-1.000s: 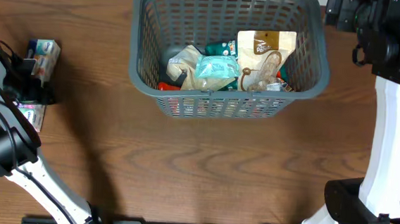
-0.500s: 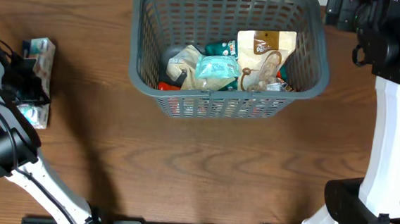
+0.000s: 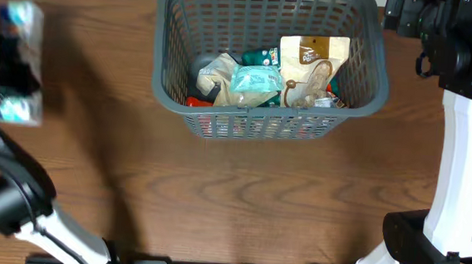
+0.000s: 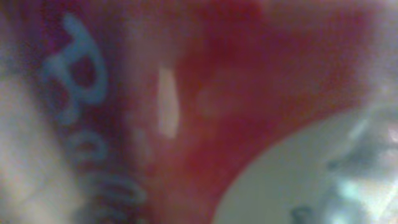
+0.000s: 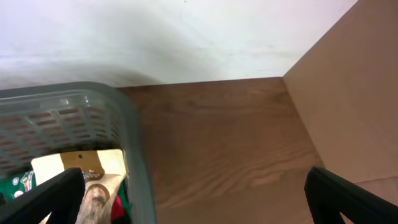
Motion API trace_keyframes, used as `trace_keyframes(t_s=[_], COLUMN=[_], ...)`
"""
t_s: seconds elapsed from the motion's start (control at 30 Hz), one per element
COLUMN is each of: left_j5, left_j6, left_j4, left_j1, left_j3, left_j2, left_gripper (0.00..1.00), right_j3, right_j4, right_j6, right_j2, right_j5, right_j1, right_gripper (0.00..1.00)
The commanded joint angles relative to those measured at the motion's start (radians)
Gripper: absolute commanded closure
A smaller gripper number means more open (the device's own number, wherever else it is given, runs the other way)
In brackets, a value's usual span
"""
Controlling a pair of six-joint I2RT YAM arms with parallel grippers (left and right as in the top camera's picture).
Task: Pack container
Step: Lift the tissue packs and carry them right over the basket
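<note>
The container, a dark grey lattice basket, stands at the back centre and holds several snack packs, among them a tan pouch and a teal pack. At the far left my left gripper is shut on a white and teal snack pack, blurred and raised off the table. That pack fills the left wrist view as red and white with blue letters, hiding the fingers. My right gripper is open and holds nothing, beside the container's right rim.
The right arm stands tall at the back right, close to the basket's corner. A white wall runs behind the table. A tan board rises at the right. Brown tabletop spreads in front of the basket.
My left gripper closed on the snack pack at the far left and lifted it off the table; the pack now looks larger and blurred. The right arm and the basket stayed still.
</note>
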Motion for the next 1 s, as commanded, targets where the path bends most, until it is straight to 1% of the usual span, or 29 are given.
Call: trace_keyframes(t_s=[0.0, 0.17, 0.37, 0.6, 0.77, 0.97], left_j5=[0.098, 0.182, 0.238, 0.237, 0.238, 0.283], left_j6=[-0.035, -0.038, -0.042, -0.049, -0.092, -0.094], left_j4=[-0.002, -0.003, -0.005, 0.005, 0.022, 0.045], left_j1=[-0.028, -0.098, -0.229, -0.374, -0.426, -0.494], left_j3=[0.082, 0.172, 0.31, 0.426, 0.481, 0.499], left_j2=[-0.132, -0.254, -0.319, -0.289, -0.222, -0.155], left_gripper=[0.94, 0.94, 0.94, 0.94, 0.94, 0.94], right_j3=[0.01, 0.01, 0.01, 0.01, 0.01, 0.01], right_j4=[-0.001, -0.001, -0.001, -0.001, -0.001, -0.001], right_j6=[-0.006, -0.006, -0.006, -0.006, -0.006, -0.006], right_j2=[-0.017, -0.017, -0.017, -0.017, -0.017, -0.017], right_j5=[0.017, 0.017, 0.017, 0.017, 0.017, 0.017], right_j1=[-0.005, -0.005, -0.005, -0.005, -0.005, -0.005], right_gripper=[0.01, 0.01, 0.01, 0.01, 0.01, 0.01])
